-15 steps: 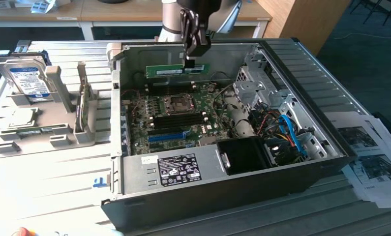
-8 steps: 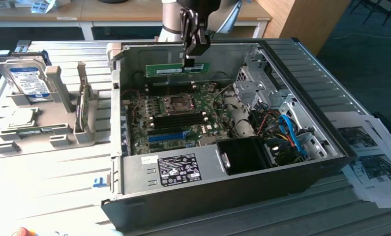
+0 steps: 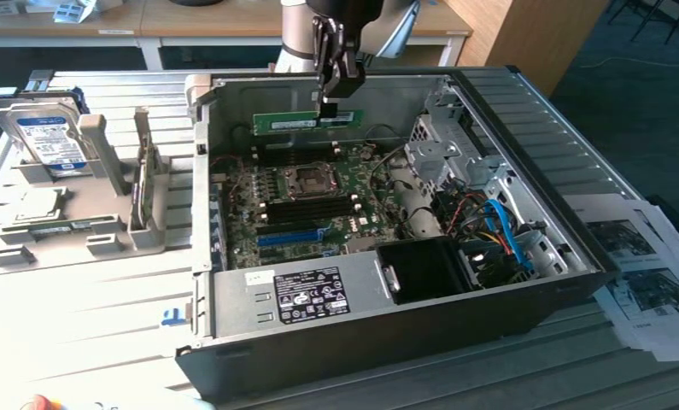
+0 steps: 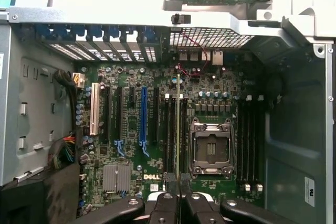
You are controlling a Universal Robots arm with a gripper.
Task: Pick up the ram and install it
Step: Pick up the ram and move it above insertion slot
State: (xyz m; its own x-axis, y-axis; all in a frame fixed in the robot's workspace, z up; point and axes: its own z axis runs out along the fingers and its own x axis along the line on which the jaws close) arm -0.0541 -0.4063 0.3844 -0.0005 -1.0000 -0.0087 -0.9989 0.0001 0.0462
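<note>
You are seeing the gripper [image 3: 329, 109] hanging over the open computer case [image 3: 544, 282], which is lying on the table [image 3: 89, 325]. Its fingers [image 4: 164, 204] are clamping the ram [image 3: 294, 123] by its upper edge. The green stick is hanging level in the air, above the motherboard [image 3: 305, 205] and clear of it. In the wrist view its thin edge [image 4: 178, 124] is running along the dark memory slots [image 4: 169, 129] beside the processor socket [image 4: 211, 148].
</note>
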